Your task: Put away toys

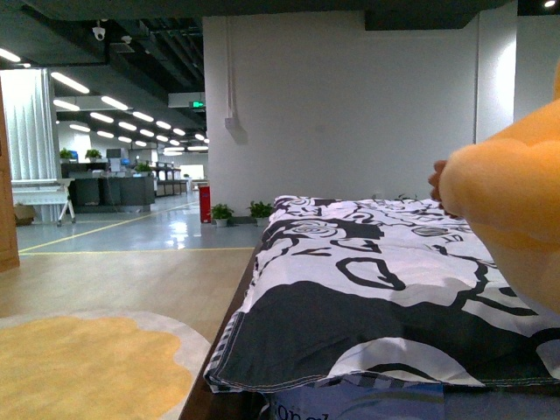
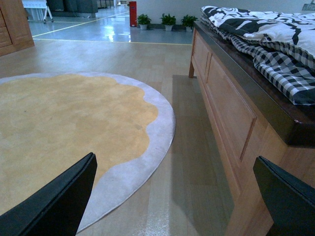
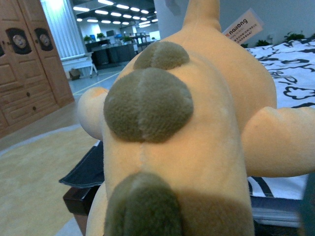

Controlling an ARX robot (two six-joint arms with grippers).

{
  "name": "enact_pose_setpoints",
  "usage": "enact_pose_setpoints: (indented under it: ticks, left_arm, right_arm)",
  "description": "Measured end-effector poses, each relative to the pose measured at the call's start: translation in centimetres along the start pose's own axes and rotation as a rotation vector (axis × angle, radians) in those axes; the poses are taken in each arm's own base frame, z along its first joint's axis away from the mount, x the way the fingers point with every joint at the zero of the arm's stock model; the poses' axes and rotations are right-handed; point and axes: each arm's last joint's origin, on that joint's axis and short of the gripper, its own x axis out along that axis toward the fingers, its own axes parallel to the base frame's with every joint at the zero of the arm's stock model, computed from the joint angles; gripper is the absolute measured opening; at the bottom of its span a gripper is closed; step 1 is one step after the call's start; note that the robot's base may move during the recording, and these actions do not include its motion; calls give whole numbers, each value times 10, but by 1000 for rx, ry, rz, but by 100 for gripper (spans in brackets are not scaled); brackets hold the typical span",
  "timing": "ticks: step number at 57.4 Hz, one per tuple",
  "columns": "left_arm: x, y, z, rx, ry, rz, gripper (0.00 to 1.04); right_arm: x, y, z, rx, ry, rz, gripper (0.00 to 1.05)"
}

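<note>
The orange-yellow plush animal (image 3: pixel 197 128) fills the right wrist view, its back with olive-brown spots facing the camera and a paper tag at its top. My right gripper is shut on the plush animal; its fingers are hidden under the plush. In the front view the plush (image 1: pixel 516 201) hangs at the right edge over the black-and-white bedding (image 1: pixel 367 280). My left gripper (image 2: pixel 174 196) is open low over the wooden floor, with nothing between its black fingers (image 2: pixel 59 201).
A wooden bench or bed frame (image 2: pixel 231 108) carries the bedding and a checked blanket (image 2: pixel 280 64). A round yellow rug with pale border (image 2: pixel 64 123) lies on the floor. Wooden cabinets (image 3: pixel 24 69) stand at the far side. Potted plants (image 1: pixel 236 212) line the white wall.
</note>
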Motion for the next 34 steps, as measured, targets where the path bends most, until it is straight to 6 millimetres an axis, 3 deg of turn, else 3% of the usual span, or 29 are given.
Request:
enact_pose_setpoints:
  ticks: [18,34]
  left_arm:
    - [0,0,0,0,0,0,99]
    - [0,0,0,0,0,0,99]
  right_arm:
    - [-2,-25,-26,-43,5,-81,17]
    - [-3,-32,-34,-51,6,-90,17]
